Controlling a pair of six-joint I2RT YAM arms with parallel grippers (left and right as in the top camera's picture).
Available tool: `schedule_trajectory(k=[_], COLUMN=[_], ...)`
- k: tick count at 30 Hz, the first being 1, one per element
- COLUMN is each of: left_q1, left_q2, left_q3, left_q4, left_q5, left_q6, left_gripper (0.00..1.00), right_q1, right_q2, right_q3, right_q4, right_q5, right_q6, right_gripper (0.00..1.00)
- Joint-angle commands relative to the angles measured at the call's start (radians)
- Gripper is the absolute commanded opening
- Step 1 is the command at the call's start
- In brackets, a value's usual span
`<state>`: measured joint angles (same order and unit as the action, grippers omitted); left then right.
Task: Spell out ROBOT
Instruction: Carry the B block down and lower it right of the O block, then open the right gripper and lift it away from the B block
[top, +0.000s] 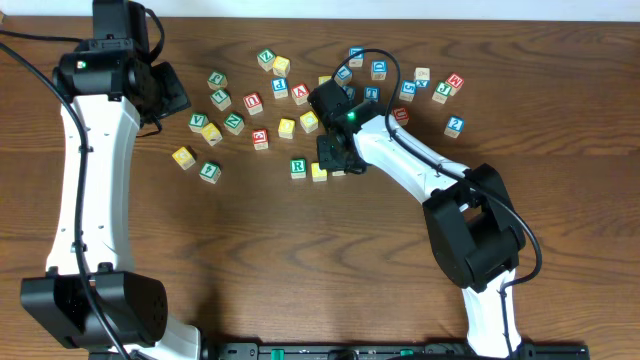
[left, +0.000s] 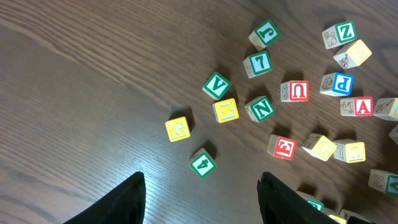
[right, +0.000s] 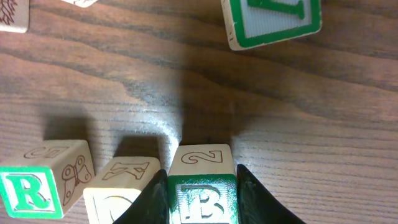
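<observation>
The right claw (right: 201, 174) is gripping one cube, the green B (right: 202, 202). Its two fingers are pressing on either side while the cube is sitting on the bench (right: 311, 112). Just to the claw's left one yellow cube (right: 121, 202) is standing beside the B, and the green R (right: 28, 193) is standing next along, making three cubes in a row. The left claw (left: 200, 183) is hanging about half open above the wood, holding nothing, with loose cubes (left: 178, 129) lying scattered ahead of it.
</observation>
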<state>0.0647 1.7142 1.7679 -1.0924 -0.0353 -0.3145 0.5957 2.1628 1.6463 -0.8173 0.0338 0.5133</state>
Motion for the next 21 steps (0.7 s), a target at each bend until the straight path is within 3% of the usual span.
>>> schedule_trajectory(k=[1,13,21], left_q1=[0.002,0.002,0.002], left_q2=[0.011,0.011,0.011], left_q3=[0.003,0.003,0.003], left_q4=[0.002,0.001,0.001], left_q5=[-0.003,-0.003,-0.003], left_q6=[-0.004,-0.004,-0.004], left_gripper=[0.57,0.57,0.57], right_q1=[0.008,0.008,0.007], right_q2=[0.017,0.035,0.034], right_q3=[-0.006,-0.006,0.023], right_q4=[0.006,0.006,-0.034], right_q5=[0.02,0.006,-0.01], right_q6=[0.041,0.058,0.054], right_gripper=[0.27,0.27,0.35])
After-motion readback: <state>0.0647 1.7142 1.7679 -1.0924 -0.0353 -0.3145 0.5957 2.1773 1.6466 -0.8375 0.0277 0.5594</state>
